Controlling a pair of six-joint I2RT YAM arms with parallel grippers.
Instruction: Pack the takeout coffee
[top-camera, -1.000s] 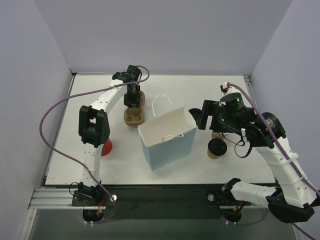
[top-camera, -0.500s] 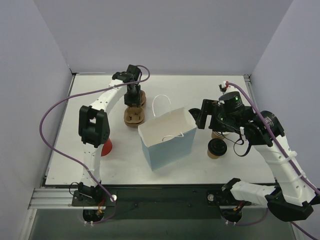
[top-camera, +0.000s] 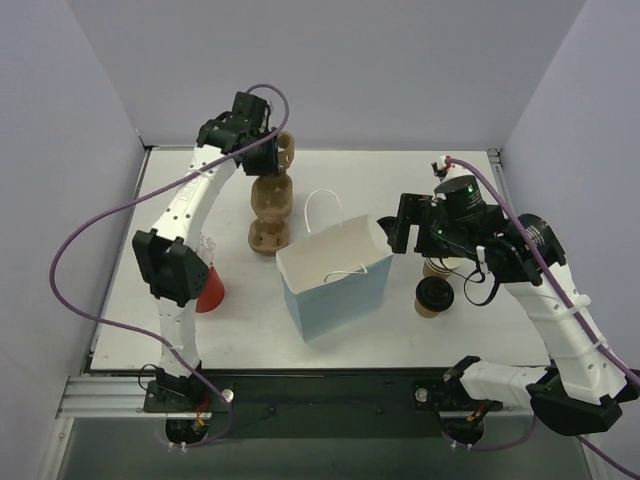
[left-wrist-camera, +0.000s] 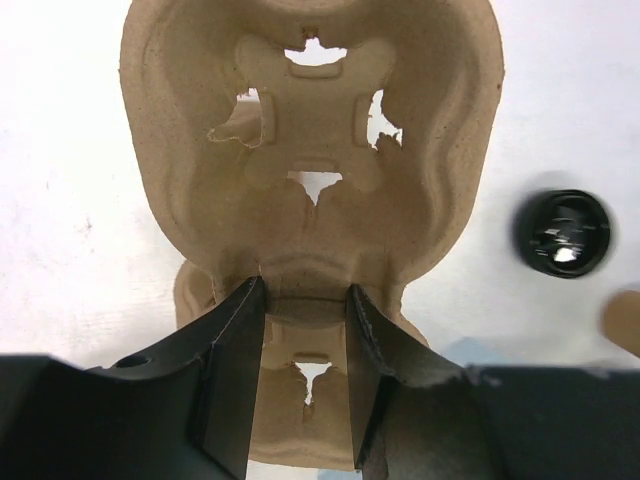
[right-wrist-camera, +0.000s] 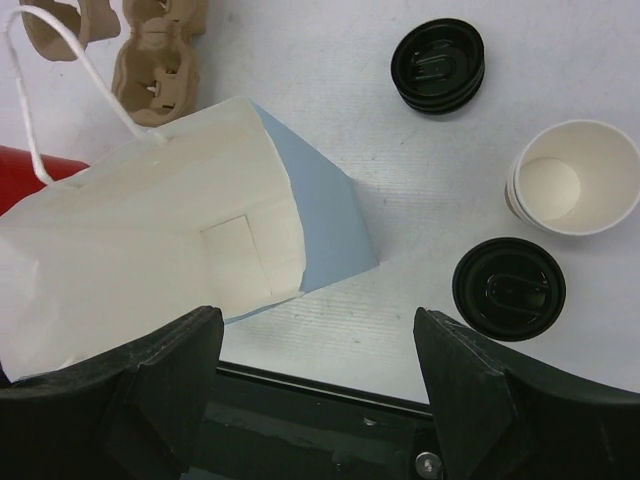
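My left gripper (top-camera: 272, 155) is shut on the middle of a tan pulp cup tray (top-camera: 285, 150) and holds it above the table's back. In the left wrist view the fingers (left-wrist-camera: 235, 340) pinch the tray (left-wrist-camera: 310, 150) over another tray (left-wrist-camera: 300, 410). The brown cup with a black lid (top-camera: 433, 297) stands right of the light blue bag (top-camera: 335, 285). The red cup (top-camera: 210, 290) stands by the left arm. My right gripper (right-wrist-camera: 320, 400) is open and empty, high above the bag (right-wrist-camera: 150, 250) and the lidded cup (right-wrist-camera: 508, 288).
One more pulp tray lies on the table behind the bag. An open, empty paper cup (right-wrist-camera: 572, 178) and a loose stack of black lids (right-wrist-camera: 437, 65) sit near the lidded cup. One of the bag's white handles (top-camera: 322, 205) stands up.
My left gripper has lifted one pulp tray off the other, up and toward the back. The right arm has shifted only slightly.
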